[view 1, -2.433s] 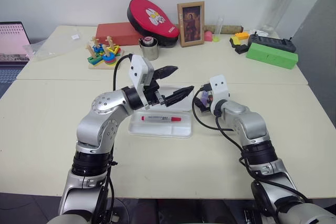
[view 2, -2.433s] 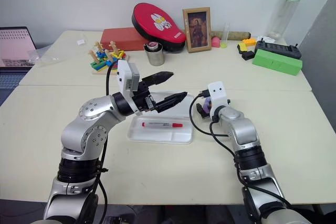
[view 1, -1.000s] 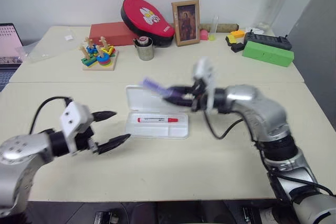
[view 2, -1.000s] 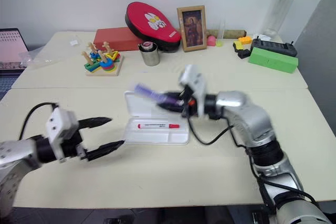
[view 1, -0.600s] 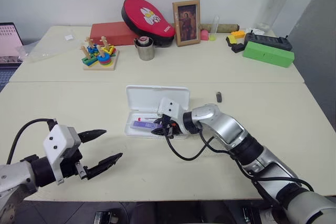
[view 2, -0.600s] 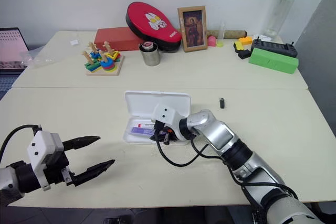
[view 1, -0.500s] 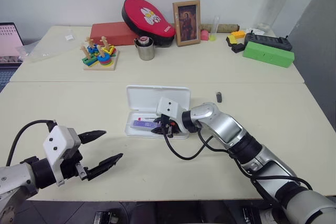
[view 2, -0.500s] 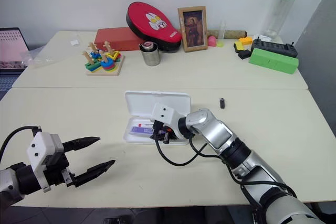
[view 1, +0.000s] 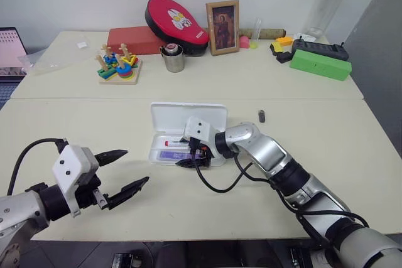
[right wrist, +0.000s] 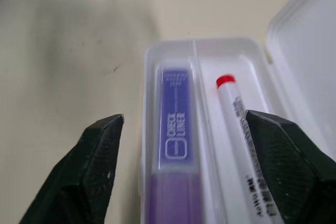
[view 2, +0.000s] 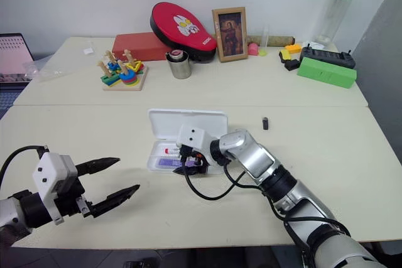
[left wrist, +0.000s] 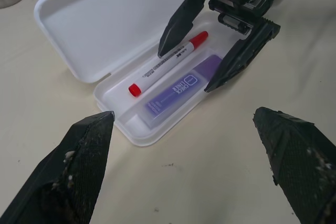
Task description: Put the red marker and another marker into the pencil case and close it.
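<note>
1. The flat white rectangular plastic pencil case [view 1: 188, 135] lay open near the middle of the cream bench [view 1: 352, 155], its hinged lid [left wrist: 105, 19] folded back flat on the far side of its tray.
2. The slim white-barrelled red marker with red cap and red end [left wrist: 167, 63] lay in the tray's compartment next to the lid.
3. The short, flat, light purple highlighter [left wrist: 181, 90] lay in the tray's other compartment, the one away from the lid, parallel to the red marker with a thin divider between them.
4. Judged from that, both loading steps were done; closing the lid was left.
5. The right tool [left wrist: 218, 51] hovered over one end of the pencil case, its two black fingers spread wide either side of the highlighter and gripping nothing.
6. The left tool [view 1: 122, 171] stood well apart from the pencil case, nearer the robot and to its left, fingers wide open and empty.
7. The head views set the pencil case against the clutter well behind it, a red oval pouch with a rabbit print [view 1: 176, 20] and a framed picture [view 1: 223, 19], but the right arm hid part of the tray there.
8. The left wrist view showed both pens whole and the right tool's spread fingers above them.
9. The right wrist view showed the highlighter's printed label [right wrist: 178, 129] and the divider close up; the highlighter seemed to sit flat, though its near end was blurred.
</note>
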{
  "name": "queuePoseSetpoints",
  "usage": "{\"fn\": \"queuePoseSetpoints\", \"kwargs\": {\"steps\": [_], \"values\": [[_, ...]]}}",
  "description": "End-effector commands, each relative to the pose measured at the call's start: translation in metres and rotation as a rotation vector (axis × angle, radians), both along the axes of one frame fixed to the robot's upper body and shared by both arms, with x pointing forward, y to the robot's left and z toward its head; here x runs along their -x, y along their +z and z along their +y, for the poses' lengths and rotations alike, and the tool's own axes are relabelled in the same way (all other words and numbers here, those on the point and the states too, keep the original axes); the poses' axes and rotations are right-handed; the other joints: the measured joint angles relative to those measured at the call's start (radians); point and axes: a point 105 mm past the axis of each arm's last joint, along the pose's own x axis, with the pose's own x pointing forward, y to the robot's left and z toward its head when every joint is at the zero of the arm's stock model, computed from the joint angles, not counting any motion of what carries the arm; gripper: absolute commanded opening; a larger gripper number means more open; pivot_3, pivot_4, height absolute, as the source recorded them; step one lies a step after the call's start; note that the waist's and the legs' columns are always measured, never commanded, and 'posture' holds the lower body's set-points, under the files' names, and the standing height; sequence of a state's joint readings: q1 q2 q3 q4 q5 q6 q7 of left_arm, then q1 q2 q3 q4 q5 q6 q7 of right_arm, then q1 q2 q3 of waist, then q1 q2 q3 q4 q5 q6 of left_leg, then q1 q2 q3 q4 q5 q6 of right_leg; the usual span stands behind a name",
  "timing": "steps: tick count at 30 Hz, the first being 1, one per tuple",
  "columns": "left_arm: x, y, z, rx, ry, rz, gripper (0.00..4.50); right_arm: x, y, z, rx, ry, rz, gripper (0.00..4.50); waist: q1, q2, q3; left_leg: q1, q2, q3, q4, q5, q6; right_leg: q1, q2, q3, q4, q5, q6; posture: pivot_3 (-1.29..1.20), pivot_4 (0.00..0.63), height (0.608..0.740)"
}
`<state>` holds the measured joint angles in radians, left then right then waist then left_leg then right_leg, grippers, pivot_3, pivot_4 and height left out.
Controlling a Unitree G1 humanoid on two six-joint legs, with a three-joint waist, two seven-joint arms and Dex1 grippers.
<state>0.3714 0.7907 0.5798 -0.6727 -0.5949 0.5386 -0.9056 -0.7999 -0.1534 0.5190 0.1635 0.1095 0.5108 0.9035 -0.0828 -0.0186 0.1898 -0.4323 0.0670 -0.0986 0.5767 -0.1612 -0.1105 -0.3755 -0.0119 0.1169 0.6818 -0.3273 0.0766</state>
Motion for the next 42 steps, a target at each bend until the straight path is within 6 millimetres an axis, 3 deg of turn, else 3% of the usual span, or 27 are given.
{"fn": "queuePoseSetpoints", "kwargs": {"steps": [1,3,6,9,11,15,19,23,27,31,42], "values": [[-0.008,0.013,-0.020,0.044,-0.075,-0.058,4.50,0.005,0.073,-0.007,-0.297,0.074,-0.048,4.46,0.003,0.000,0.000,0.000,0.000,0.000,0.000,0.000,0.000,0.000,0.000,0.000,0.000,0.000,0.000,0.00,0.150,0.740],[-0.017,0.018,-0.030,0.076,-0.099,-0.086,4.50,-0.002,0.095,-0.024,-0.391,0.035,-0.021,4.46,0.006,0.000,0.000,0.000,0.000,-0.002,0.000,0.000,0.000,0.001,0.000,-0.001,0.000,0.000,0.000,0.00,0.150,0.740],[-0.041,0.028,-0.052,0.141,-0.128,-0.137,4.50,-0.029,0.118,-0.066,-0.495,-0.164,-0.029,4.46,0.020,0.000,0.000,0.000,-0.001,-0.003,0.001,0.000,-0.001,0.002,0.000,-0.003,0.000,0.000,0.001,0.00,0.150,0.740],[-0.062,0.035,-0.081,0.187,-0.180,-0.173,4.50,-0.064,0.118,-0.113,-0.478,-0.491,-0.083,4.46,0.034,-0.002,-0.001,0.000,-0.002,-0.004,0.002,0.001,-0.001,0.004,0.000,-0.004,0.000,0.001,0.001,0.00,0.150,0.740],[-0.068,0.038,-0.093,0.216,-0.208,-0.180,4.50,-0.075,0.115,-0.130,-0.467,-0.624,-0.090,4.46,0.033,-0.002,-0.001,0.000,-0.002,-0.004,0.002,0.001,-0.001,0.003,0.000,-0.003,0.000,0.001,0.001,0.00,0.150,0.740],[-0.081,0.043,-0.128,0.269,-0.294,-0.204,4.50,-0.090,0.076,-0.170,-0.351,-0.953,-0.030,4.46,0.023,-0.001,-0.001,0.000,-0.001,-0.004,0.000,0.001,-0.001,0.002,0.000,-0.003,0.001,0.001,0.000,0.00,0.150,0.740],[-0.093,0.049,-0.144,0.277,-0.326,-0.250,4.50,-0.087,0.032,-0.184,-0.199,-1.097,0.015,4.46,0.021,-0.001,-0.001,0.000,-0.001,-0.003,-0.001,0.001,-0.001,0.001,0.000,-0.002,0.001,0.000,0.000,0.00,0.150,0.740],[-0.102,0.054,-0.153,0.273,-0.347,-0.284,4.50,-0.085,0.001,-0.197,-0.119,-1.203,0.059,4.46,0.021,-0.001,-0.001,0.000,-0.001,-0.003,0.000,0.001,-0.001,0.002,0.000,-0.002,0.001,0.000,0.000,0.00,0.150,0.740],[-0.110,0.057,-0.154,0.266,-0.343,-0.303,4.50,-0.085,-0.017,-0.207,-0.070,-1.268,0.079,4.46,0.024,-0.001,-0.001,0.000,-0.002,-0.003,0.001,0.001,-0.001,0.002,0.000,-0.002,0.001,0.001,0.000,0.00,0.150,0.740],[-0.113,0.058,-0.153,0.266,-0.343,-0.313,4.50,-0.086,-0.020,-0.211,-0.071,-1.302,0.086,3.80,0.024,-0.001,-0.001,0.000,-0.002,-0.004,0.001,0.001,-0.001,0.003,0.000,-0.002,0.001,0.001,0.000,0.00,0.150,0.740],[-0.119,0.063,-0.147,0.279,-0.307,-0.350,4.50,-0.087,-0.010,-0.212,-0.146,-1.322,0.127,1.10,0.027,-0.001,-0.001,0.000,-0.002,-0.005,0.001,0.001,-0.001,0.003,0.000,-0.003,0.001,0.001,0.001,0.00,0.150,0.740]]}}
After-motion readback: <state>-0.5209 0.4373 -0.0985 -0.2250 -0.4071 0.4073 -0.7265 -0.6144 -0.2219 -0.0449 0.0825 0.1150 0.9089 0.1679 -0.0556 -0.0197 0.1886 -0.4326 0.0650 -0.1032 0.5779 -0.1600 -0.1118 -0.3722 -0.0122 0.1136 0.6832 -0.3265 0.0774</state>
